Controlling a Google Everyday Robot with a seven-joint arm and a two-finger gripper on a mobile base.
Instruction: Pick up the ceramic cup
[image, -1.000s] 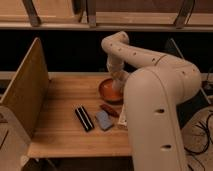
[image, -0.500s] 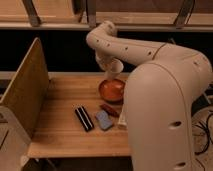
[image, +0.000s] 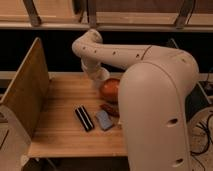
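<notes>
My gripper (image: 100, 79) hangs at the end of the arm, well above the table, over the left rim of the reddish-brown round bowl (image: 112, 90). A pale cream shape shows at the arm's tip. I cannot tell whether it is the ceramic cup or part of the gripper. No cup stands in plain view anywhere else on the table. The arm's large white body covers the right side of the table and part of the bowl.
On the wooden table (image: 60, 137) lie a black rectangular object (image: 84, 118), a blue-grey flat object (image: 104, 120) and a small red-brown item (image: 109, 108). A tall wooden panel (image: 24, 92) walls the left side. Dark shelving runs behind.
The arm's elbow has swung to the left. The gripper rose from over the bowl, then moved left to well above the bowl's left rim.
</notes>
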